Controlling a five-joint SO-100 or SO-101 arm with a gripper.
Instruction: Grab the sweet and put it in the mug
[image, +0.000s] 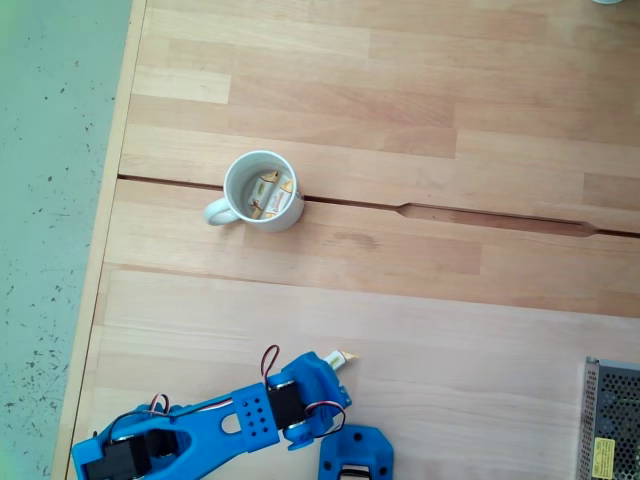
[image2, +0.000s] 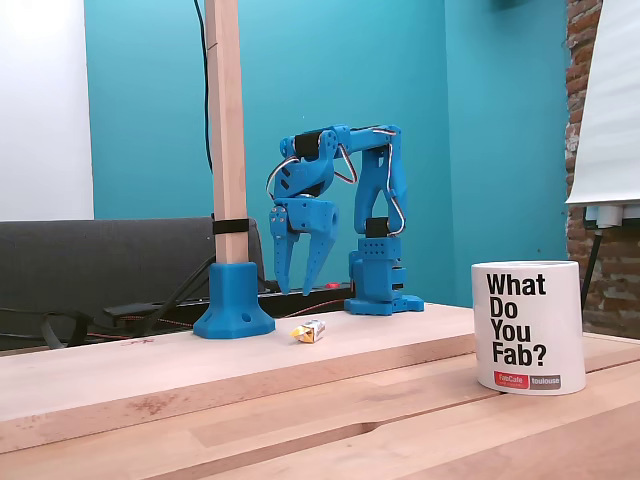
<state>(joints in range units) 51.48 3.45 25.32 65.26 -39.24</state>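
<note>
The white mug (image: 236, 206) stands left of centre in a fixed view from above, handle to the left, with a few wrapped sweets (image: 268, 190) lying inside. In a fixed view from the side the mug (image2: 528, 325) carries black lettering. One sweet (image2: 310, 331) in a white wrapper with yellow-orange ends lies on the table, and from above this sweet (image: 346, 356) peeks out past the gripper. My blue gripper (image2: 297, 291) hangs open just above the sweet, fingers pointing down, nothing between them. From above the gripper (image: 334, 368) sits near the bottom edge.
A wooden post on a blue foot (image2: 232, 312) stands left of the gripper; from above the foot (image: 355, 456) is just below it. A metal mesh box (image: 610, 420) sits at the bottom right. A groove (image: 450, 212) crosses the table.
</note>
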